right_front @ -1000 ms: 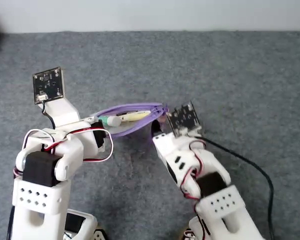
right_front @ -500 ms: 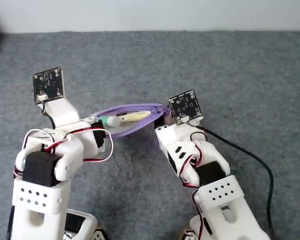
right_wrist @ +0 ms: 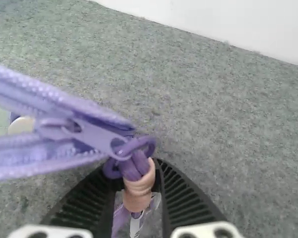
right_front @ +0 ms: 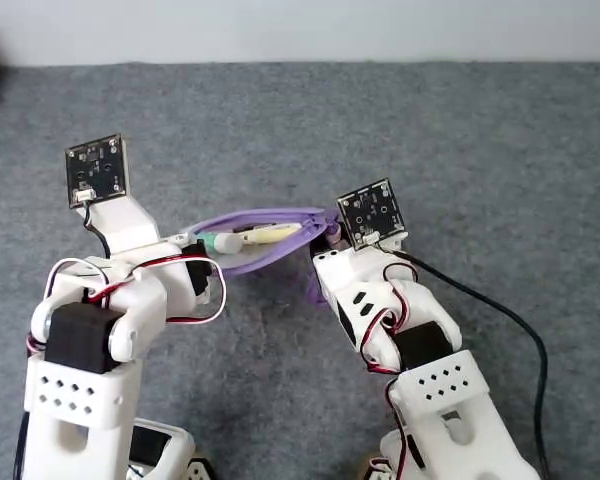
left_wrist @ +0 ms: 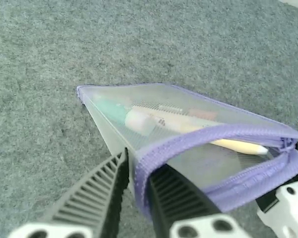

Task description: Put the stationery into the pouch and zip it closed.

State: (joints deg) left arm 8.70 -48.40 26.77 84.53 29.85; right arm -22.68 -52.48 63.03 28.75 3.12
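The table is covered in a grey, short-napped, felt-like material. The left arm reaches toward its middle. The left wrist view shows the ribbed black fingers of the left pincer closed nearly together, clamping the woven purple rim and thin wall at one end of the pouch.

The pouch is a long, flat, frosted translucent sleeve edged all round with purple zipper tape. It lies about mid-table, its mouth gaping in a narrow lens shape when seen from the high view. The stationery lies lengthwise inside it: a green piece, a rounded white cap and a slim pale-yellow pen. From above these show through the open mouth, and from the left wrist they are softened behind the frosted wall.

The right arm meets the pouch's other end. The right wrist view shows the purple metal zipper slider on the tape. A looped purple cord with a beige bead hangs from the slider as the zipper pull. The right pincer is clenched on that bead, its ribbed fingers close on either side.
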